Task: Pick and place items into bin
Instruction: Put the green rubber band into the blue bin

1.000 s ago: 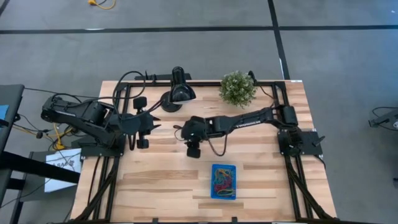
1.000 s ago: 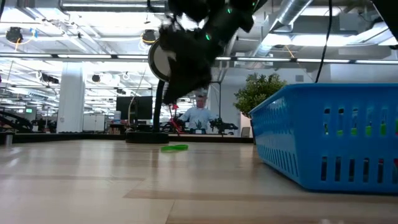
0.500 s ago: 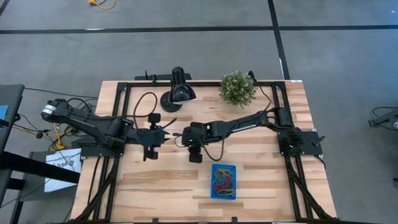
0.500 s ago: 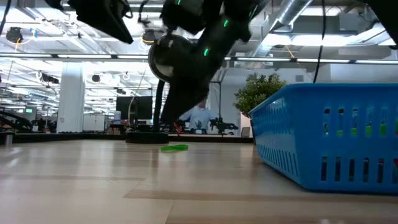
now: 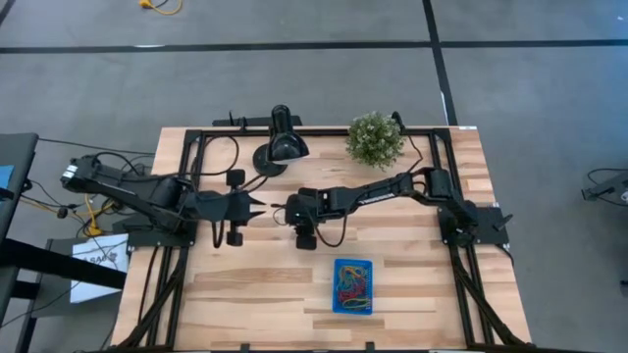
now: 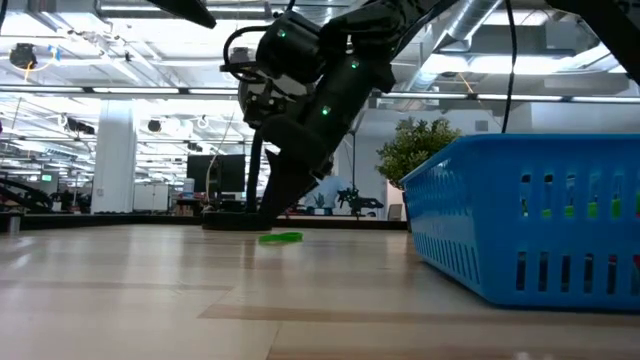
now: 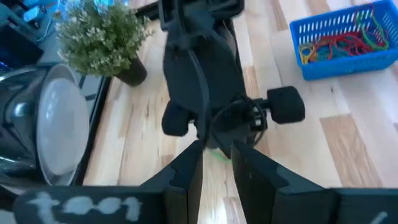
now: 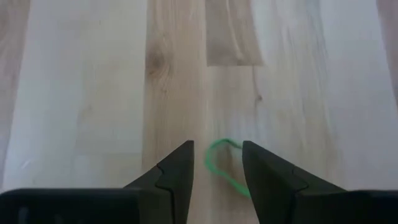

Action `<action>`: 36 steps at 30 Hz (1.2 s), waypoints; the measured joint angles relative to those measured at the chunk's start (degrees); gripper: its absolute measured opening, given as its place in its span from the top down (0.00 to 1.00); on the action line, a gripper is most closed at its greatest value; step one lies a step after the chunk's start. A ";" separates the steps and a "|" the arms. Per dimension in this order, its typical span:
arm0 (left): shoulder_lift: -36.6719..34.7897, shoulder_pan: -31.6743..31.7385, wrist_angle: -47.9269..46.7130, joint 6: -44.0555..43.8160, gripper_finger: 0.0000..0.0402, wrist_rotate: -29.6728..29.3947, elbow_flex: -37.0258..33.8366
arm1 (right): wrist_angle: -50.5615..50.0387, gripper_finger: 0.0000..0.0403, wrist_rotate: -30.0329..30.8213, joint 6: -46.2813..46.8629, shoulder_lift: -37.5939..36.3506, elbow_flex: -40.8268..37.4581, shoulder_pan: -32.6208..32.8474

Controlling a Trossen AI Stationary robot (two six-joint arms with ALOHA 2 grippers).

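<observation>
One green rubber band (image 8: pixel 225 167) lies flat on the wooden table (image 5: pixel 245 284), near the table's middle and a little toward its far edge. The right gripper (image 8: pixel 216 163) hangs directly over it with its fingers parted; in the right wrist view the loop sits in the gap between the two fingertips, its lower end running close to one of them, and contact cannot be judged. In the low view the same band (image 6: pixel 281 237) rests on the wood beneath the lowered right gripper (image 6: pixel 275 205). The left gripper (image 5: pixel 257 205) hovers just beside the right gripper (image 5: pixel 282 209), tips pointing at it, fingers slightly apart and holding nothing. The blue bin (image 5: pixel 352 285) stands near the table's front edge, well apart from both grippers, and holds a tangle of red, yellow and green bands (image 7: pixel 339 43).
</observation>
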 joint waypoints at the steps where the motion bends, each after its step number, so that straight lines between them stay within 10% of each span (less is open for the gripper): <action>1: -0.32 0.00 0.23 0.04 0.81 0.02 0.00 | -0.03 0.67 -0.02 0.00 0.00 0.00 0.04; 36: -1.63 0.04 0.06 0.52 0.81 0.17 0.00 | 3.54 0.79 -0.43 3.22 5.01 0.17 -0.77</action>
